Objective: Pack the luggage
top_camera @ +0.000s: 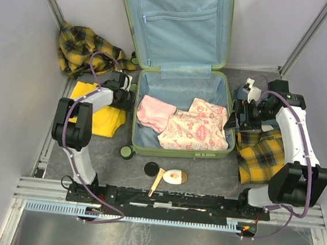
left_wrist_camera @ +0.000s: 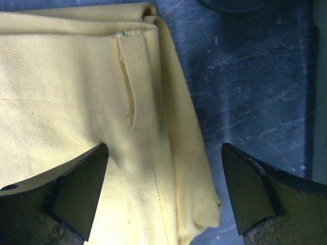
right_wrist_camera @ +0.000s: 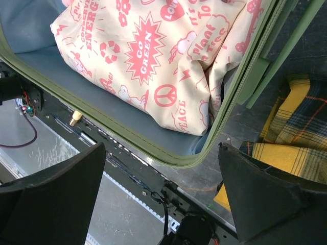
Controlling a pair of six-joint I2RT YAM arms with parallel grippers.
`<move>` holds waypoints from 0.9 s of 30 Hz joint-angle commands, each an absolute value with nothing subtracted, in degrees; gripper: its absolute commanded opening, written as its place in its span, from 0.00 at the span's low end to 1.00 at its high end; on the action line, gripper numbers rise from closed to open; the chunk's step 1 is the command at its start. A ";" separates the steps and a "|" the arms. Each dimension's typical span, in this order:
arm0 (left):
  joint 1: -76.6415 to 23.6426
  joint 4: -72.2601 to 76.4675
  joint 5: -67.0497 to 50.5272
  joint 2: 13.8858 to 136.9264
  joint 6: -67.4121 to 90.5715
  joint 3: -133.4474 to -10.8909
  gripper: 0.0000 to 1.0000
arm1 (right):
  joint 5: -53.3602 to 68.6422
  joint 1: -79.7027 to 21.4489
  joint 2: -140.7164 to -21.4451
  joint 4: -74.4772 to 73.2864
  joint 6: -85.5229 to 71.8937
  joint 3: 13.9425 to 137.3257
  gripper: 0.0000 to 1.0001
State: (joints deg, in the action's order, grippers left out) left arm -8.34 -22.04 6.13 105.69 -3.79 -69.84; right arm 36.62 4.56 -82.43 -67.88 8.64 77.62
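Luggage (top_camera: 175, 154) open mid-desk, partly filled; left gripper (left_wrist_camera: 164, 148), spread wide and empty, poised over the yellow garment (left_wrist_camera: 76, 92), seemingly next to be pinched at its fold; right gripper (right_wrist_camera: 162, 148) equally wide, empty.

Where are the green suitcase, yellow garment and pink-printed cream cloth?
green suitcase (top_camera: 166, 153), top view, front rim.
yellow garment (left_wrist_camera: 66, 76), left wrist view, fabric left of belt loop.
pink-printed cream cloth (right_wrist_camera: 145, 53), right wrist view, GO GREEN starburst.
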 commanded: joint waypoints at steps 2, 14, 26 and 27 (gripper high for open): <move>-8.05 -19.68 13.43 109.28 -0.72 -72.66 0.95 | 38.40 4.75 -81.51 -66.72 8.26 78.00 0.99; -2.13 -25.91 1.63 115.34 1.32 -74.77 0.39 | 38.50 4.81 -81.94 -67.32 8.88 78.71 0.99; 2.38 -28.23 -3.27 110.29 -0.81 -75.05 0.03 | 38.58 4.75 -81.66 -67.50 8.96 78.89 1.00; 2.26 -28.09 -3.00 109.40 -1.13 -74.79 0.06 | 38.58 4.75 -81.64 -67.43 9.01 78.71 0.99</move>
State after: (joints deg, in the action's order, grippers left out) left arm 1.28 -23.27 -2.72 110.96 -0.91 -76.25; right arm 37.34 4.56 -82.46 -67.92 8.67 77.62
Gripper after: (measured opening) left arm 0.081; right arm 0.994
